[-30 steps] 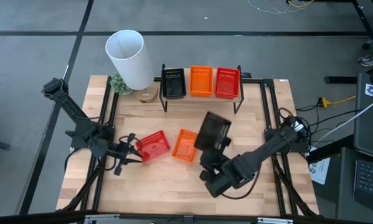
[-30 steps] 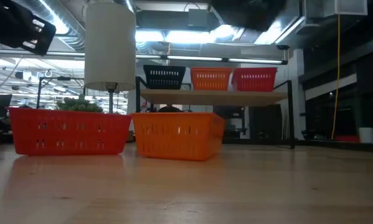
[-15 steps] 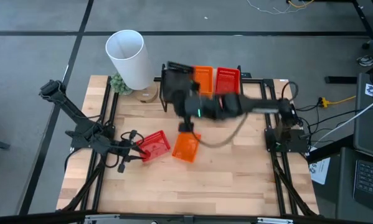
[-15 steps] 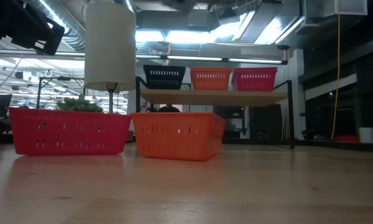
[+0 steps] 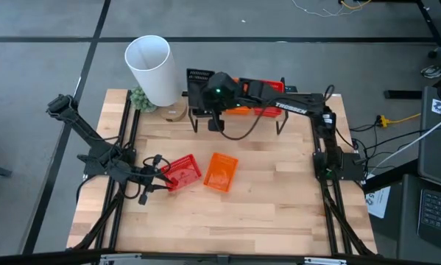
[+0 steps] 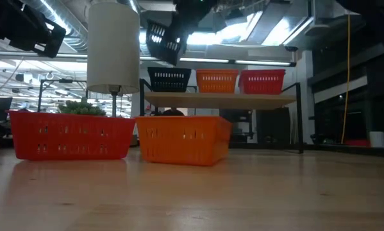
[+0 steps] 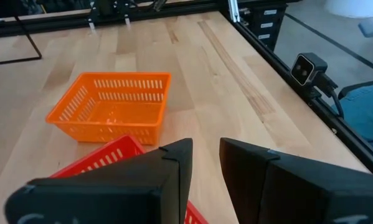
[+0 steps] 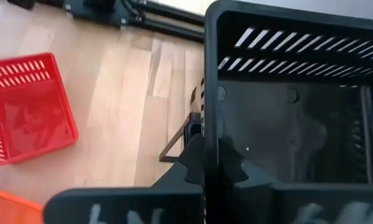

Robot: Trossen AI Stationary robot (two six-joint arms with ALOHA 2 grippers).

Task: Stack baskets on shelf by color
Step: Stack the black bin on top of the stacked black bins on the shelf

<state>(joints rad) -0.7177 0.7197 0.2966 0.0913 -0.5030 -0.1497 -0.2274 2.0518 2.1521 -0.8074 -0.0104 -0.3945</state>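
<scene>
My right gripper (image 5: 211, 87) is over the left end of the shelf (image 6: 220, 99), shut on a black basket (image 6: 164, 40). That basket hangs tilted above another black basket (image 6: 169, 79) standing on the shelf. An orange basket (image 6: 217, 81) and a red basket (image 6: 262, 81) stand beside it on the shelf. A red basket (image 5: 180, 171) and an orange basket (image 5: 221, 171) sit on the tabletop. My left gripper (image 7: 205, 168) is open at the red basket's left end (image 7: 105, 160); I cannot tell whether it touches. My right gripper holds the black basket by one wall, at its rim (image 8: 211, 74), with one finger inside the basket and one outside (image 8: 192, 155). The basket is lifted clear and tilted, above the black basket on the shelf.
A tall white cylinder (image 5: 152, 68) and a small green plant (image 5: 140, 99) stand at the table's far left, close to the shelf's left end. The near half of the tabletop (image 5: 227, 221) is bare wood. Black frame rails run along both table sides.
My right arm has swung from over the table's near middle toward the far edge and up, carrying the black basket from above the orange basket to over the shelf's left end. The basket has come into the low view, tilted. The baskets on the table have stayed put.
</scene>
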